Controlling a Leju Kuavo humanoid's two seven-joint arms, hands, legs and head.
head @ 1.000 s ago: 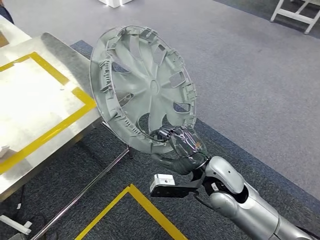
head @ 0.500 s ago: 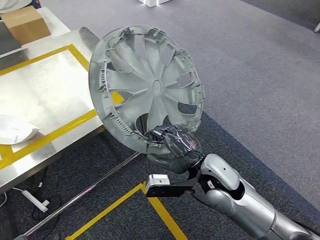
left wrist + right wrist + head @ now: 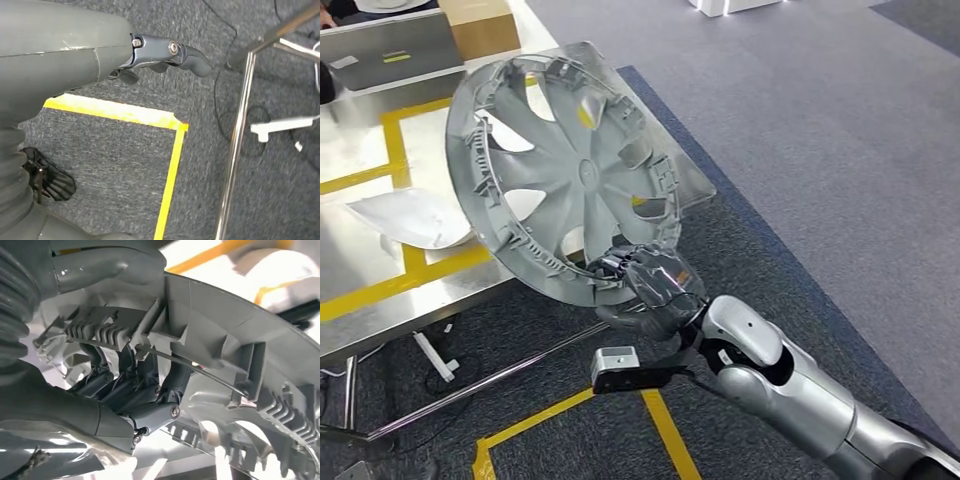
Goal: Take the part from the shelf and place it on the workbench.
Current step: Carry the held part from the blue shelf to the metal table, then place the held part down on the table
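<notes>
One grey wheel cover (image 3: 565, 180) is held up, tilted, over the near right corner of the steel worktop (image 3: 365, 270). The right hand (image 3: 652, 290) grips its near rim, fingers (image 3: 151, 385) hooked through an opening. The left hand (image 3: 166, 52) hangs above the carpet with nothing in it, fingers loosely extended. One white piece (image 3: 410, 215) lies on the worktop, left of the cover.

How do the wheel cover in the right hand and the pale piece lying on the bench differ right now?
The wheel cover is grey, spoked and held tilted above the workbench edge by the right hand. The pale piece is whitish, without openings, and lies flat, untouched. Both sit over the yellow-taped bench.
</notes>
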